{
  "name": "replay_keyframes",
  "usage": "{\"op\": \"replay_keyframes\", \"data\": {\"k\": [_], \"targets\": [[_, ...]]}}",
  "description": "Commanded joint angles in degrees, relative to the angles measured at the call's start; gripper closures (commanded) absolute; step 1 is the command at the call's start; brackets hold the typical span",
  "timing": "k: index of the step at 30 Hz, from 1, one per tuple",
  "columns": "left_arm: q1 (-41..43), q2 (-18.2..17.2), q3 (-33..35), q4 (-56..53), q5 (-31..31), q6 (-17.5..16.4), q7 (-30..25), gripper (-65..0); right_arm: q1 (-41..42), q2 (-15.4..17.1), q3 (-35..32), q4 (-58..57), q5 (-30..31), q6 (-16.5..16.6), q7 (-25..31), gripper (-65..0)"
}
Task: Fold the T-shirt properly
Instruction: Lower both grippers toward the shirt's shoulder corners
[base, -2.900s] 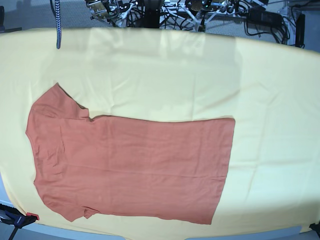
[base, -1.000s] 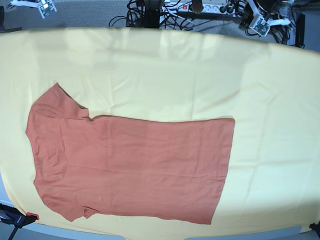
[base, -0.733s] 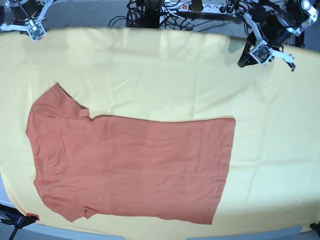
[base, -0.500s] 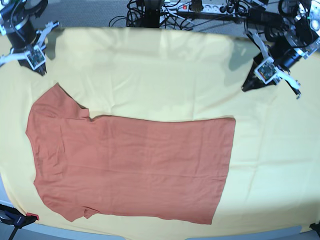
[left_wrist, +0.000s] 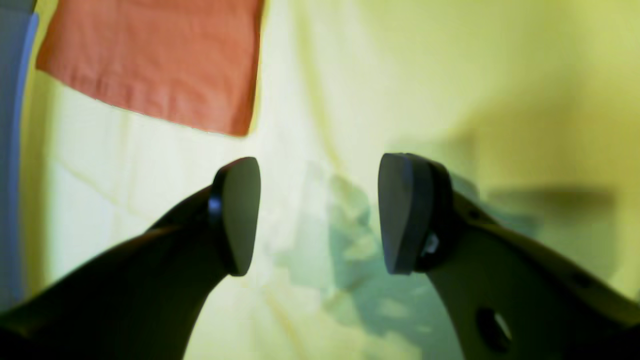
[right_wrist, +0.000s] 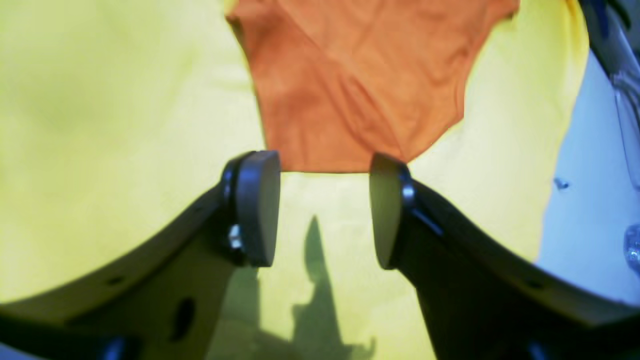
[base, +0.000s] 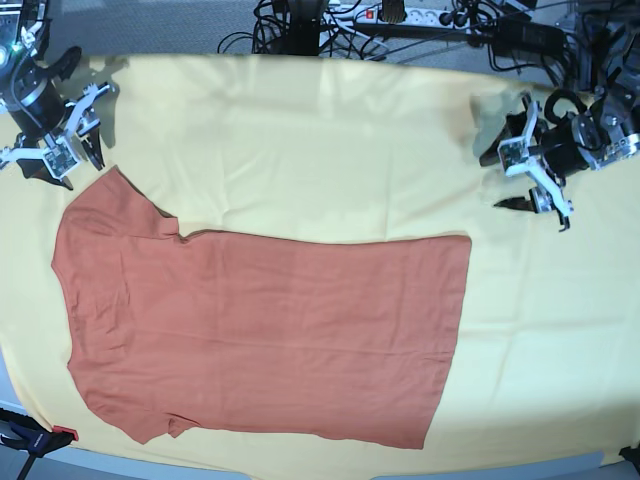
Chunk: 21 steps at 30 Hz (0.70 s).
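Left end effector (left_wrist: 320, 215) beyond T-shirt (left_wrist: 155, 60) hem

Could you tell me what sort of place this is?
Probably a robotics lab bench: a T-shirt lies flat on a yellow cloth covering the table, two open grippers, left and right, hover above, and cables tangle behind.
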Motion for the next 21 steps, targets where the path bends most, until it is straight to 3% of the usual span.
{"op": "replay_keyframes", "data": {"k": [1, 10, 15, 21], "targets": [[-3.7, -1.8, 1.6, 0.1, 0.4, 2.1, -1.3, -37.7, 0.5, 0.8, -0.3, -0.1, 0.4, -0.2, 1.2, -31.7], [-27.3, -1.4, 24.4, -8.7, 3.7, 4.9, -1.3, -37.2, 1.7, 0.8, -8.2, -2.0, -3.1, 0.0, 1.2, -31.7], [-36.7, 3.1, 33.6, -15.6, 3.7, 4.9, -1.7, -37.2, 3.9, 0.8, -11.6, -2.0, -8.0, -4.3, 1.2, -31.7], [-43.1, 9.2, 40.7, -23.8, 6.4, 4.8, -1.7, -35.5, 4.2, 0.8, -11.8, -2.0, -8.9, -6.0, 1.2, -31.7]]}}
